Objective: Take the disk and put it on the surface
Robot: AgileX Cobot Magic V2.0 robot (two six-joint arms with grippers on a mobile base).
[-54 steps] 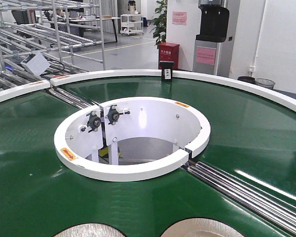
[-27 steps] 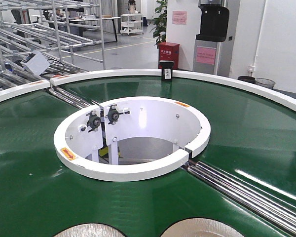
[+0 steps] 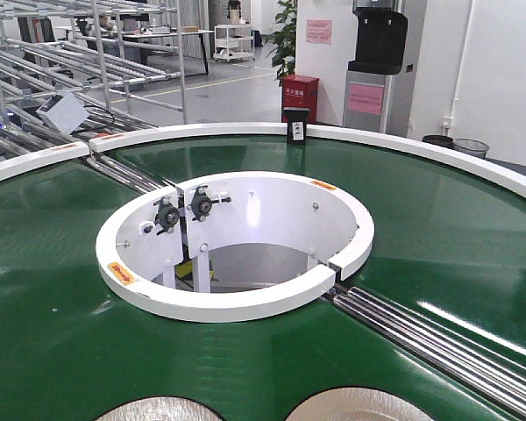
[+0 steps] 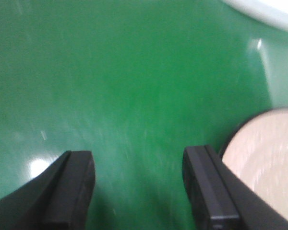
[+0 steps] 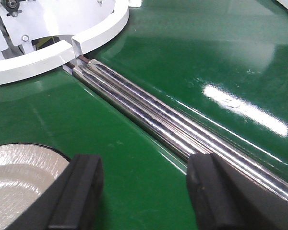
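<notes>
Fig.: Disk A point(image 3: 158, 410) & disk B point(image 3: 359, 405) lie flat on the green belt point(image 3: 438, 228), robot-side of the white ring point(image 3: 237, 303), prob. carried there for pickup. L gripper point(image 4: 137, 163) & R gripper point(image 5: 146, 165) hover low, angled toward the ring. Fingers point(image 4: 74, 187) wide, empty, a disk edge just outside each, so no rim straddled yet. Desk in view.

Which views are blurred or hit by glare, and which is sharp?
Left wrist view: blurred throughout, the green belt smeared, the disk washed out pale, the open left hand soft-edged. Right wrist view: mostly crisp, a bright glare streak on the belt beyond the steel rollers, the open right hand soft. Front view: sharp, mild reflections on the belt.
</notes>
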